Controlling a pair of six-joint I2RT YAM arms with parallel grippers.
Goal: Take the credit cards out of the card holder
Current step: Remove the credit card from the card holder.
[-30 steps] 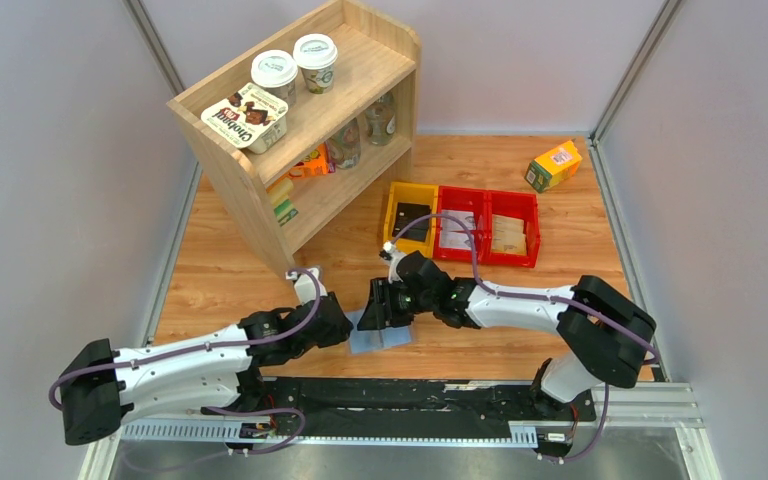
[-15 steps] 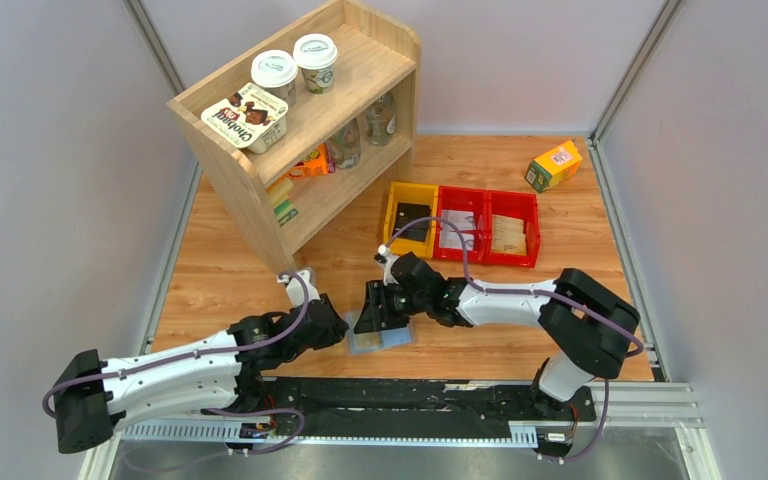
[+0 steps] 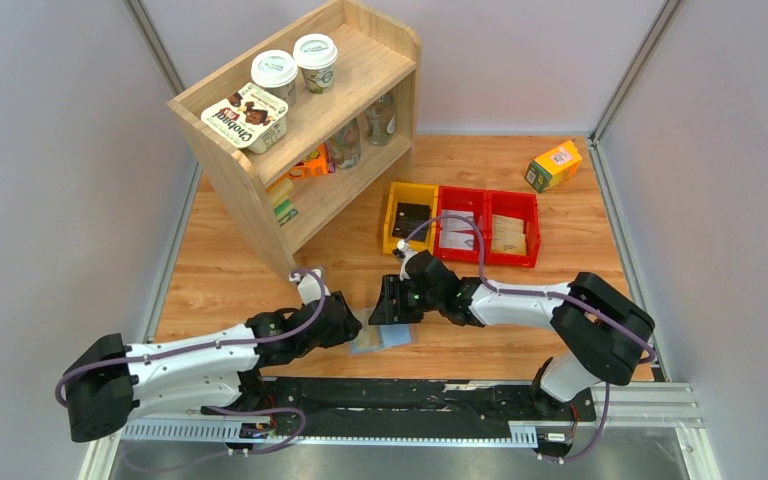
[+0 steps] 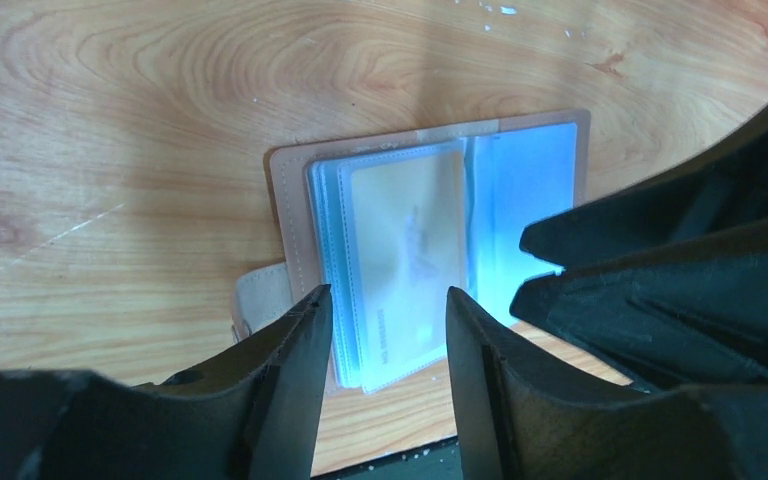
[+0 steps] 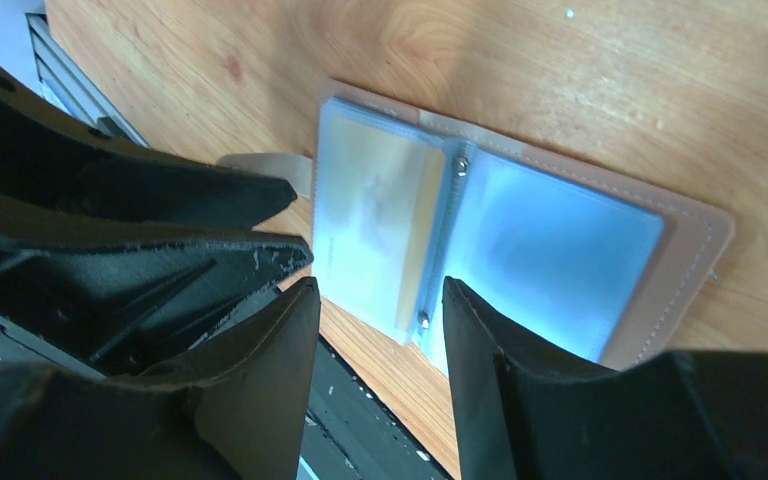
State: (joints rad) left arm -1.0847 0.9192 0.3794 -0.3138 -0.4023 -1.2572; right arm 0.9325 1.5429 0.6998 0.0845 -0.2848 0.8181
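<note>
The card holder point(image 3: 382, 337) lies open and flat near the table's front edge, grey-blue inside with a taupe rim. It shows in the left wrist view point(image 4: 520, 165) and the right wrist view point(image 5: 560, 235). A tan-yellow credit card point(image 4: 408, 240) sits in a clear pocket of one panel, also seen in the right wrist view point(image 5: 375, 215). My left gripper point(image 4: 385, 300) is open and empty just above that panel. My right gripper point(image 5: 380, 290) is open and empty above the holder from the other side point(image 3: 392, 300). The two grippers are close to each other.
A wooden shelf point(image 3: 355, 75) with cups and jars stands at the back left. A yellow bin point(image 3: 391, 215) and red bins point(image 3: 535, 230) sit behind the holder. A yellow-green carton point(image 3: 552, 165) lies at the back right. The black base rail point(image 3: 410, 395) runs along the front.
My right gripper has shifted slightly right and back over the holder. My left arm is still close to the holder's left edge. The holder stays open on the table.
</note>
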